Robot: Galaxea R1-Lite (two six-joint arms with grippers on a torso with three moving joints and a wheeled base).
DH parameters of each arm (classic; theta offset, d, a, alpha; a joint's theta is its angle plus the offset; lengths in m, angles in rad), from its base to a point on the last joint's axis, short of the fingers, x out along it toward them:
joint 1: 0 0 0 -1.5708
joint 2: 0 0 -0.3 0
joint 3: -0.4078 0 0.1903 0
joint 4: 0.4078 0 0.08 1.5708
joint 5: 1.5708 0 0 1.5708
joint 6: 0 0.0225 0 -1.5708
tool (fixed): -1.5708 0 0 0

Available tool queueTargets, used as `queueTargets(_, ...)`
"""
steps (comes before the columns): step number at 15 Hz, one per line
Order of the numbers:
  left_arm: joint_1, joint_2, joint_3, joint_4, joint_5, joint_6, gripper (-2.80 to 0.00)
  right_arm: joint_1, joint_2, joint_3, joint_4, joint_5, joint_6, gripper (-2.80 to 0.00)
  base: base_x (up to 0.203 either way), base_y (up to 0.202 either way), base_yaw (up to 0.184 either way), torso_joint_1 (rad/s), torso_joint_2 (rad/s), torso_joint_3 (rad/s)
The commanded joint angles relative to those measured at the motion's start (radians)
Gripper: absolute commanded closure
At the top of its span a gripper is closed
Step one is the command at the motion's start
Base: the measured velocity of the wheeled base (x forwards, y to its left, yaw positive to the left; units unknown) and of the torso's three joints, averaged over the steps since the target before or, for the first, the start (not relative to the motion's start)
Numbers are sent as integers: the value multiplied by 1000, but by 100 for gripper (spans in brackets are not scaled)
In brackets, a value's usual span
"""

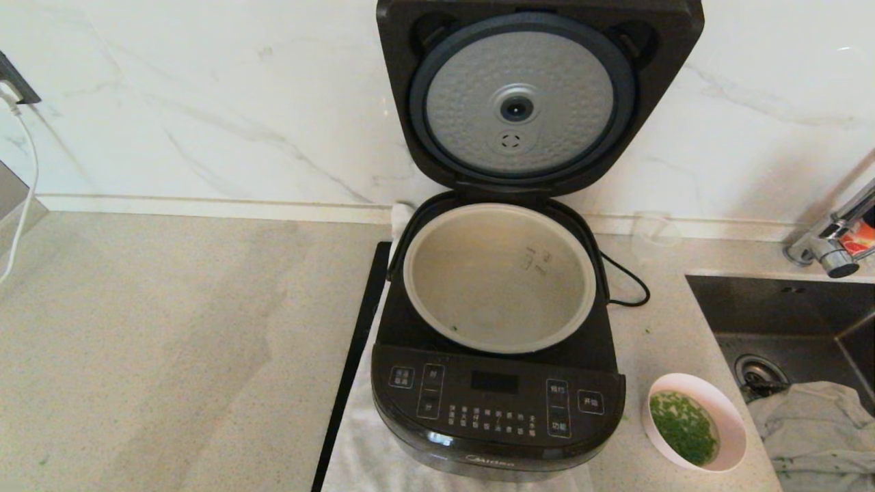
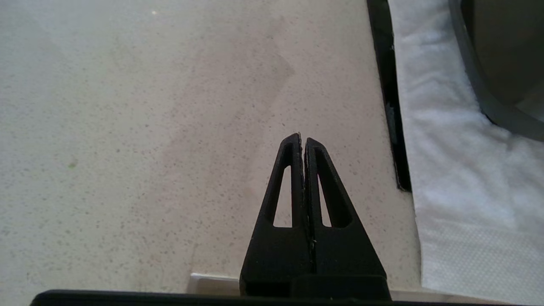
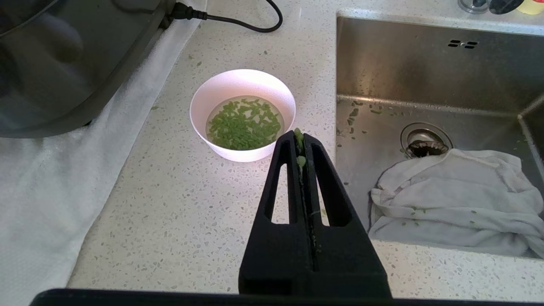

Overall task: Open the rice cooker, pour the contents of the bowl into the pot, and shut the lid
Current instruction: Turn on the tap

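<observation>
The black rice cooker [image 1: 497,410] stands in the middle of the counter with its lid [image 1: 540,96] swung upright, dimpled silver disc facing me. The cream pot [image 1: 478,280] inside holds only a few green specks. The pink bowl [image 1: 733,415] sits on the counter just right of the cooker's front, with chopped green bits in liquid [image 1: 683,427]. My right gripper [image 3: 301,135] is shut, hovering just short of the bowl [image 3: 242,83], with a few green bits stuck between its tips. My left gripper [image 2: 303,138] is shut over bare counter left of the cooker [image 2: 501,63]. Neither gripper shows in the head view.
A steel sink [image 1: 786,307] lies at the right with a crumpled grey cloth [image 1: 813,430] in it and a tap [image 1: 837,239] behind. A white towel [image 1: 362,444] lies under the cooker beside a black strip [image 1: 355,355]. The power cord [image 1: 629,283] loops behind, near a clear cup [image 1: 653,232].
</observation>
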Motion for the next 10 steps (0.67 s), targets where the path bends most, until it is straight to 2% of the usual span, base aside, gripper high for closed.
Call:
queueTargets(1,1,-5,3,0,0,-1,0,0,0,0,0,-4,-14,0,0,0,0,0,0,0)
queueTargets(6,1,-4,3,0,0,-1,0,0,0,0,5,-4,-20,0,0,0,0,0,0,0)
queueTargets(8,1,-5,3,0,0,-1,0,0,0,0,5,12,-104,0,0,0,0,0,0,0)
queueTargets(10,1,-3,3,0,0,-1,0,0,-2,-8,11,14,-109,0,0,0,0,0,0,0)
